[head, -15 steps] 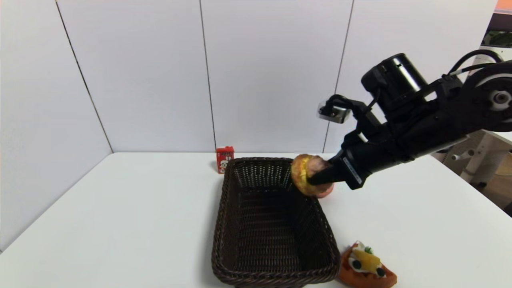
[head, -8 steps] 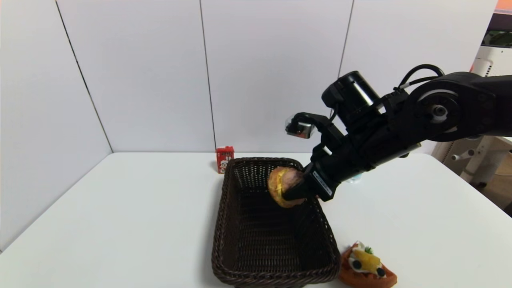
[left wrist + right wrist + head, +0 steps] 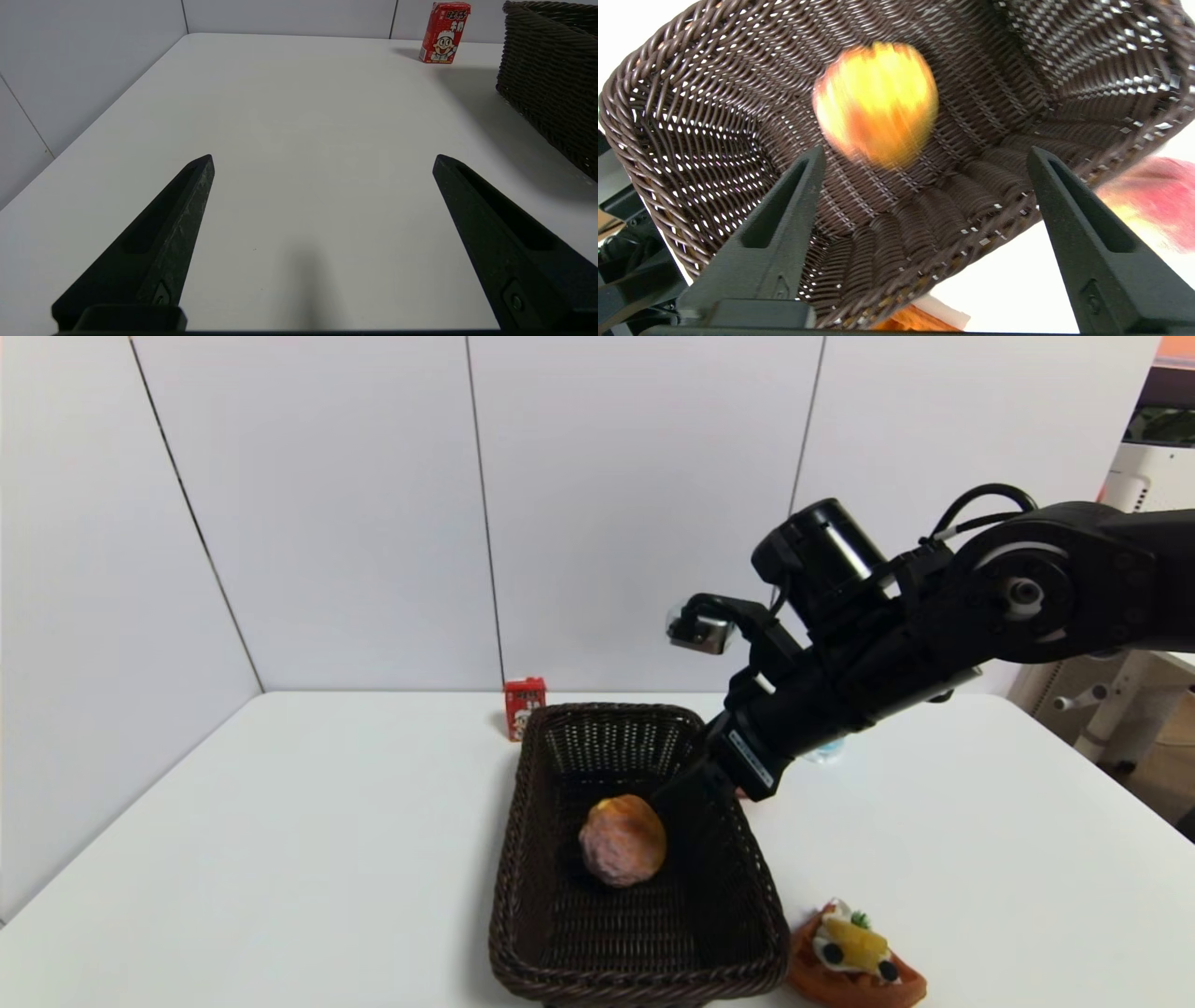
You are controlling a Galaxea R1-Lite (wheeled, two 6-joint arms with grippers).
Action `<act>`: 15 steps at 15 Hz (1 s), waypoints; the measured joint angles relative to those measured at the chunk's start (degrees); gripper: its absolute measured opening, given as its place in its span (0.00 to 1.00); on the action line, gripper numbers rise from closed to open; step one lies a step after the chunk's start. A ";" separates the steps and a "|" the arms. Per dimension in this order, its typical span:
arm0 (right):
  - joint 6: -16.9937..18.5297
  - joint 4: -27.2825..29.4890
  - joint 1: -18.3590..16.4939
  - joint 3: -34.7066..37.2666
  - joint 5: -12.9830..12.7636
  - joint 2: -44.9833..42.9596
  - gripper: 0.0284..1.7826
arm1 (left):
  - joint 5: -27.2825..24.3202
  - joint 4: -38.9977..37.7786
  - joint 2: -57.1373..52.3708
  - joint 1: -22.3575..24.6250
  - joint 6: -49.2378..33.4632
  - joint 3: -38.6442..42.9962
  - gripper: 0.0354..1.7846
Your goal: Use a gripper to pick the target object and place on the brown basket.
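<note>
Nearest you, the waffle wedge with fruit (image 3: 857,957) sits on the worktop (image 3: 280,821) just off the brown basket's (image 3: 523,933) near right corner. Leave it be.

The bun-like pastry (image 3: 623,840) lies inside the basket, about mid-floor, pinkish top showing (blurred in the right wrist view, so it may not be settled). Judged from that, the placing is done; what is left is to lift your arm clear.

The right gripper (image 3: 924,156) hangs over the basket's far right side with fingers spread wide and nothing between them. The rim runs close under them, and a peach (image 3: 1153,205) lies just outside that wall, so going upward looks the safest way out.

The left gripper (image 3: 322,158) idles low over bare worktop left of the basket, fingers wide, holding nothing.

Farthest back, a red milk carton (image 3: 525,707) stands by the basket's far left corner, near the wall.
</note>
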 joint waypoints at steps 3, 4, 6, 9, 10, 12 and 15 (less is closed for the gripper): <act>1.73 0.00 -0.71 -0.10 0.02 -1.68 0.88 | 0.02 0.00 0.00 0.00 0.02 -0.02 0.94; 2.62 0.00 -0.93 -0.05 0.04 -2.67 0.89 | 0.02 0.00 0.00 0.00 0.00 -0.02 0.94; 4.24 0.07 -1.46 0.20 0.06 -5.13 0.90 | 0.00 0.00 0.00 0.00 0.02 -0.02 0.94; 5.84 0.10 -3.72 1.46 0.02 -11.56 0.92 | 0.02 0.00 0.00 0.00 0.02 -0.02 0.94; 6.56 0.07 -5.01 2.51 0.00 -14.51 0.93 | 0.05 0.00 0.00 0.00 0.00 -0.02 0.94; 7.63 0.10 -8.52 5.41 -0.27 -20.10 0.93 | 0.00 0.00 0.00 0.00 0.00 -0.02 0.94; 7.89 0.02 -14.21 12.76 -2.40 -30.32 0.94 | 0.05 0.00 0.00 0.00 0.00 0.00 0.94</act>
